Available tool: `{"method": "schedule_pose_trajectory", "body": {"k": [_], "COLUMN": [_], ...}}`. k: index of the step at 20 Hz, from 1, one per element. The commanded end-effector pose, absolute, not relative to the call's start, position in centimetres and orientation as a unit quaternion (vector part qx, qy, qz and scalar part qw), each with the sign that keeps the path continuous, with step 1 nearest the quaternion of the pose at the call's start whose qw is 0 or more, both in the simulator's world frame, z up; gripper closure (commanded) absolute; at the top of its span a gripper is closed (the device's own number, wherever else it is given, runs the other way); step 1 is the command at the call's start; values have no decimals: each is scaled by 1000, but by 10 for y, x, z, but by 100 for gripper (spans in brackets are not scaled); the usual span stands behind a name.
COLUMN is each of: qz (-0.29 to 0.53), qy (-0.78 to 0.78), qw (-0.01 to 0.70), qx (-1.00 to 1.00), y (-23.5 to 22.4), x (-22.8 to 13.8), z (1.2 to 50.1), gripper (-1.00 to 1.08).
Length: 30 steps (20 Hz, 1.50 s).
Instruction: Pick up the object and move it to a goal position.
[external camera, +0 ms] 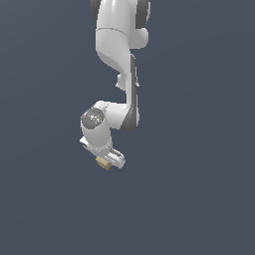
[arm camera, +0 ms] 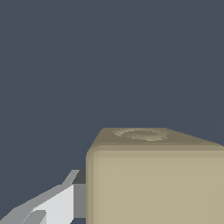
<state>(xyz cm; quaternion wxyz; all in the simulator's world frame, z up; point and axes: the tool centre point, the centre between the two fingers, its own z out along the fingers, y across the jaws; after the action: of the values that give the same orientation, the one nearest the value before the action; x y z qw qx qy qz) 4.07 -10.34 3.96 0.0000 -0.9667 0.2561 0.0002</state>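
Observation:
The object, a small tan cube (external camera: 103,163), sits between the fingers of my white gripper (external camera: 105,161) at the lower end of the arm, a little to the exterior view's left of centre. In the wrist view the cube (arm camera: 153,179) fills the lower part of the picture, with a faint ring mark on one face. One grey-white finger (arm camera: 61,203) presses against the cube's side; the other finger is out of that picture. The gripper is shut on the cube. No goal marker shows.
The white arm (external camera: 119,45) comes down from the top of the exterior view. Around it is a uniform dark blue-grey background (external camera: 199,149) with no other objects or edges.

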Motion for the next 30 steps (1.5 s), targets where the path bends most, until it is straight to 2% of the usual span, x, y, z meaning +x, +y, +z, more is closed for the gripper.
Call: {"method": "schedule_pose_trajectory", "body": {"k": [1,15,30], "qz": [0,0,0], "qy": [256,256,256], "qw": [0,0,1], "qx": [-967,-967,-967], "y": [-103,-104,-105], "x": [41,27,-26], "z": [39,69,185], "gripper": [108,108,108]}}
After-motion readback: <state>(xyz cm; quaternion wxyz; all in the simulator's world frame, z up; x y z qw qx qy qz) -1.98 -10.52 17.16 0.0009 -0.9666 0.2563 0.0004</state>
